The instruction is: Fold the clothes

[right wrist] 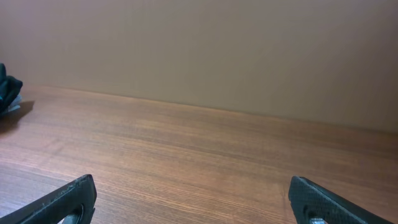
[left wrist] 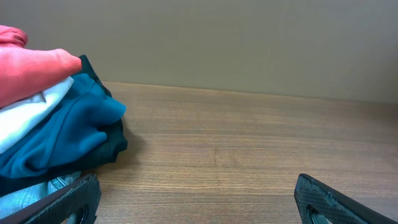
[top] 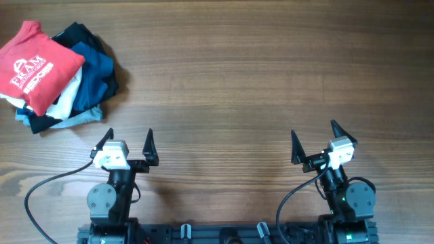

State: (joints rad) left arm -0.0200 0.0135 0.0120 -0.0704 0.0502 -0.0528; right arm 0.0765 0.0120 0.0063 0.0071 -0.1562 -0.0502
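The red T-shirt (top: 35, 65) with white lettering lies folded on top of a pile of garments at the table's far left. It also shows in the left wrist view (left wrist: 31, 71) at the upper left. My left gripper (top: 127, 142) is open and empty near the front edge, below and right of the pile; its fingers show in the left wrist view (left wrist: 199, 202). My right gripper (top: 314, 141) is open and empty at the front right, far from the shirt; its fingers frame bare wood in the right wrist view (right wrist: 193, 199).
Under the red shirt lie a white garment (top: 68, 95), a blue one (top: 91, 74), a dark navy one (top: 85, 34) and a light blue-grey one (top: 68, 120). The blue garment also shows in the left wrist view (left wrist: 62, 134). The wooden table (top: 258, 74) stretches right.
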